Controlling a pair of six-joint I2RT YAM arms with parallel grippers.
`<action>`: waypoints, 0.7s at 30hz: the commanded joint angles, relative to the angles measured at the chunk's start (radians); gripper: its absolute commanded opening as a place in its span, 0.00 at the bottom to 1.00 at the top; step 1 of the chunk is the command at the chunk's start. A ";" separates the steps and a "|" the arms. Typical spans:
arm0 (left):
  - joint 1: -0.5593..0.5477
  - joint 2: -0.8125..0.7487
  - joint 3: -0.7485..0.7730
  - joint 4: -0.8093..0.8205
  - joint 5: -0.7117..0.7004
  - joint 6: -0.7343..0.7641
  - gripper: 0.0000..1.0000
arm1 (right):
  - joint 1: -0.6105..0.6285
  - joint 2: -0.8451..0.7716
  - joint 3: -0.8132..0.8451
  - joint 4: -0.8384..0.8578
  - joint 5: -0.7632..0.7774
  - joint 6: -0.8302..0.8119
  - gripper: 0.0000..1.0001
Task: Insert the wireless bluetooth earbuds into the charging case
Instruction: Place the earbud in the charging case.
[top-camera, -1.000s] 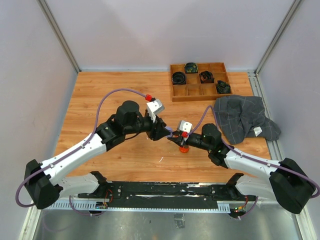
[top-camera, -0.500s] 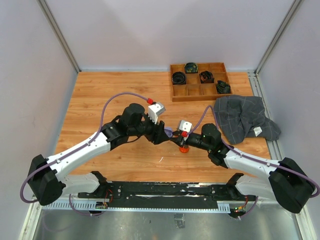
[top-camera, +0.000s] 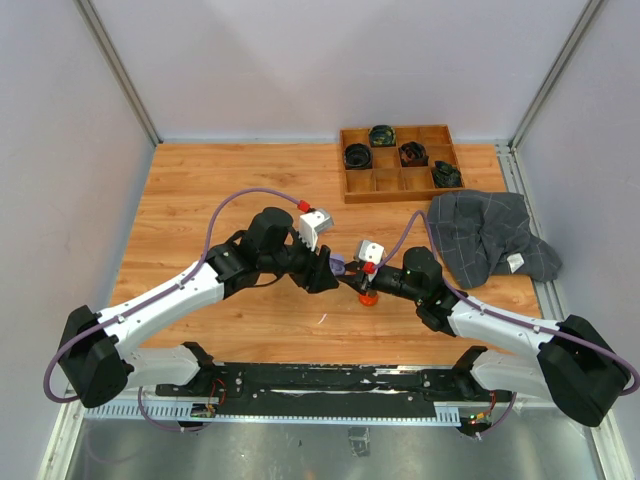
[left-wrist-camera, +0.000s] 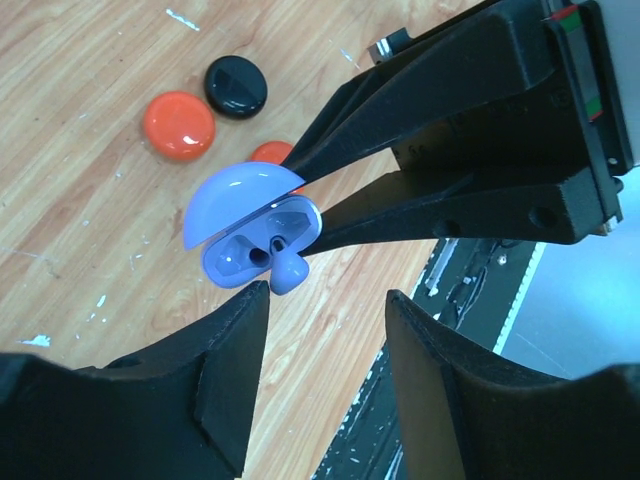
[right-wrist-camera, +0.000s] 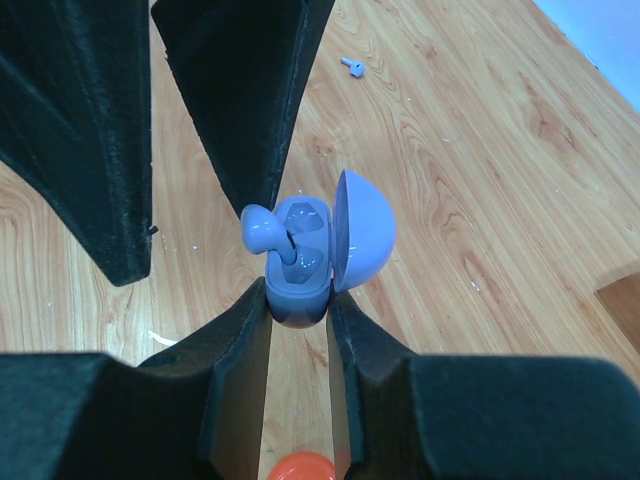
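Note:
My right gripper (right-wrist-camera: 298, 292) is shut on the base of a pale lilac charging case (right-wrist-camera: 298, 280) and holds it above the table with its lid (right-wrist-camera: 366, 230) swung open. A lilac earbud (right-wrist-camera: 263, 228) sits partly in one socket, its rounded head sticking out over the rim. My left gripper (left-wrist-camera: 328, 296) is open and empty, its fingers (right-wrist-camera: 240, 90) beside the case; one tip is right by the earbud (left-wrist-camera: 290, 271). In the top view both grippers meet at the case (top-camera: 338, 266) mid-table. A second tiny lilac earbud (right-wrist-camera: 350, 65) lies on the wood.
An orange round case (left-wrist-camera: 180, 126) and a black round case (left-wrist-camera: 236, 87) lie on the table below, with another orange piece (left-wrist-camera: 268, 152) beside them. A wooden compartment tray (top-camera: 362, 185) stands at the back right. A grey cloth (top-camera: 490, 238) lies right.
My left arm has lowered and turned its gripper, next to the right gripper. The right arm has held still with the case.

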 joint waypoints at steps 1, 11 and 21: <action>-0.005 0.001 0.036 0.016 0.063 -0.011 0.54 | 0.016 -0.003 0.034 0.029 -0.010 0.012 0.01; -0.005 0.029 0.050 0.069 0.125 -0.033 0.54 | 0.015 -0.005 0.033 0.029 -0.009 0.014 0.01; -0.005 0.055 0.063 0.111 0.130 -0.077 0.55 | 0.016 -0.007 0.032 0.030 -0.009 0.017 0.01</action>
